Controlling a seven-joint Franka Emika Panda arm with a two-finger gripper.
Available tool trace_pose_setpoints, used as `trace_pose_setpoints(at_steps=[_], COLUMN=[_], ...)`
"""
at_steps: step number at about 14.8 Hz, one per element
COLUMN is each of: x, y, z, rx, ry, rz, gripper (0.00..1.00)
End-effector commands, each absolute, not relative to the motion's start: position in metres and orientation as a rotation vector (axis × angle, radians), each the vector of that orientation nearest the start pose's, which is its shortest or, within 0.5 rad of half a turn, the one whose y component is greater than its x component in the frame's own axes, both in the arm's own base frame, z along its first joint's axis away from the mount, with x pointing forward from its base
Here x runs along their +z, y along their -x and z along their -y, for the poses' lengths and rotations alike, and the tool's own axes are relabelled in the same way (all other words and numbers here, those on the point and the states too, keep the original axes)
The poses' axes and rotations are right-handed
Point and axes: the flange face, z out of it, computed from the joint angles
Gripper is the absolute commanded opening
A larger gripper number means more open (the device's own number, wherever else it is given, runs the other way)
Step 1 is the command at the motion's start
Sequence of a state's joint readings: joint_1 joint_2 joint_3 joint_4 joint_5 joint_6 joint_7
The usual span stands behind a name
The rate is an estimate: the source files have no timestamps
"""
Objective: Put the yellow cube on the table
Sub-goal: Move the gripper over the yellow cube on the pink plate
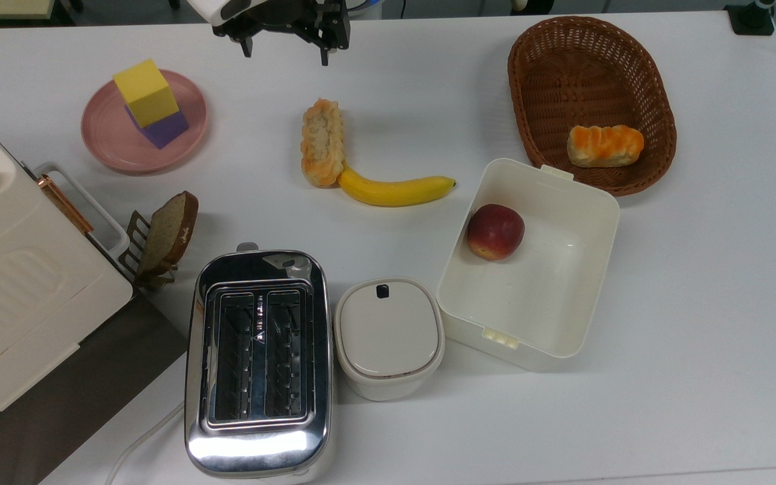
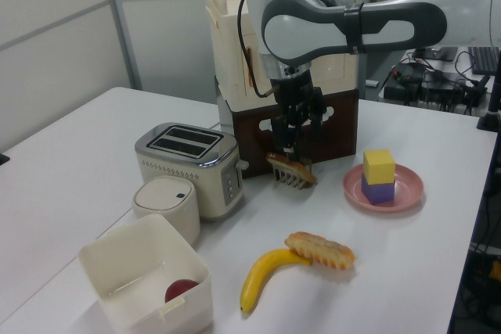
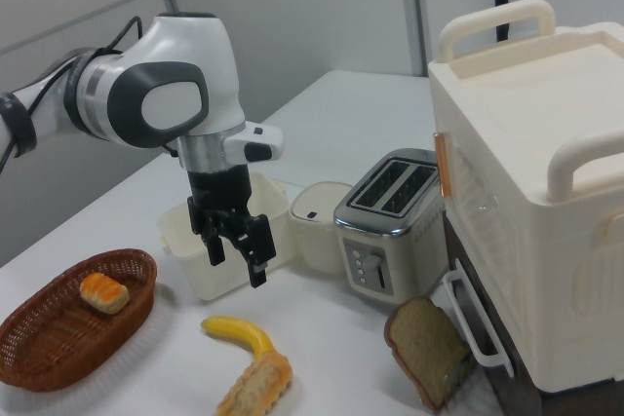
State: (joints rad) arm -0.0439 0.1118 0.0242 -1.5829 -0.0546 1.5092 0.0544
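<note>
The tool is hanging spread and empty, fingers pointing down, above the surface near the top view's upper edge, well apart from the yellow cube. The cube is sitting on the purple cube on the plate. It looks light, stiff and matte, so pinching two opposite side faces should do. The arm is reaching over with its wrist vertical.
</note>
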Motion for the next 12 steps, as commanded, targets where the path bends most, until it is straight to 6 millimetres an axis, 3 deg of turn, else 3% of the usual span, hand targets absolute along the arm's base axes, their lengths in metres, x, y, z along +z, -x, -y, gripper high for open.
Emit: trace_pose_setpoints(at_steps=[1,8,12], x=[0.535,0.496,0.486], y=[-0.568,-0.570,-0.559], z=[0.010,0.003,0.002], rx=[0.318,0.227,0.201], ry=[3.164,3.163,3.164], rz=[-0.093,-0.085,-0.079], gripper=[1.00,1.00,1.00])
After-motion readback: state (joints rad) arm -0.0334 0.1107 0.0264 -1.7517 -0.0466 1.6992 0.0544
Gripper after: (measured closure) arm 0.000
